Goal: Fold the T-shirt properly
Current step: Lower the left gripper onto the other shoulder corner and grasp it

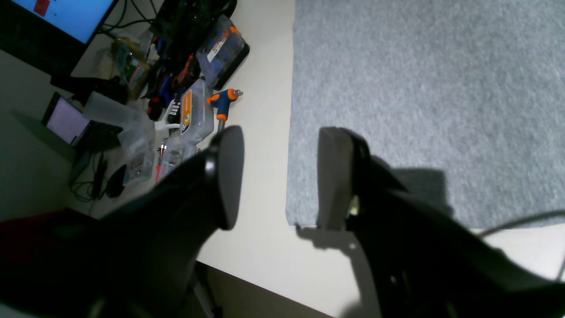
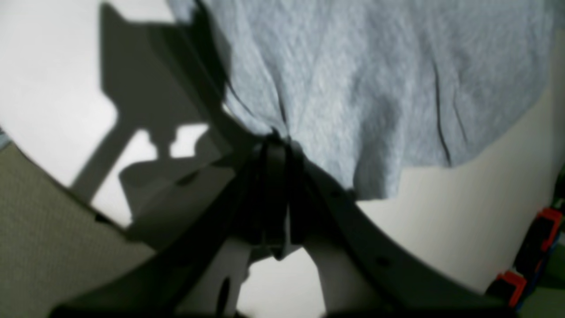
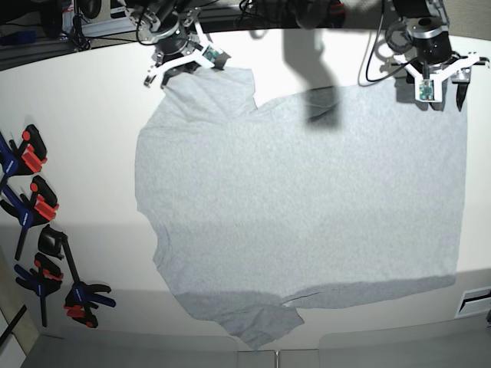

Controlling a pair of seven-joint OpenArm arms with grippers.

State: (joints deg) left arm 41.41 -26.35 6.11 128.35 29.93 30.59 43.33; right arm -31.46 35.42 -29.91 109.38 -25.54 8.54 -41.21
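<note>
The light grey T-shirt [image 3: 307,199] lies spread flat on the white table [image 3: 92,138], plain side up, one sleeve at the far left and the other at the near edge. My right gripper [image 2: 276,139] is shut on the edge of the far-left sleeve [image 3: 207,88], and the fabric puckers into creases at its jaws. My left gripper [image 1: 282,181] hangs open over the shirt's far-right hem corner [image 1: 293,218]. One of its fingers [image 1: 229,176] is over bare table and the other is over the cloth, with nothing held between them.
Several black and orange clamps [image 3: 34,203] lie along the table's left side, and one clamp [image 2: 536,238] shows at the edge of the right wrist view. Beyond the shirt's hem are an orange-handled tool [image 1: 224,104], plastic parts boxes [image 1: 223,51], cables and a monitor [image 1: 62,13].
</note>
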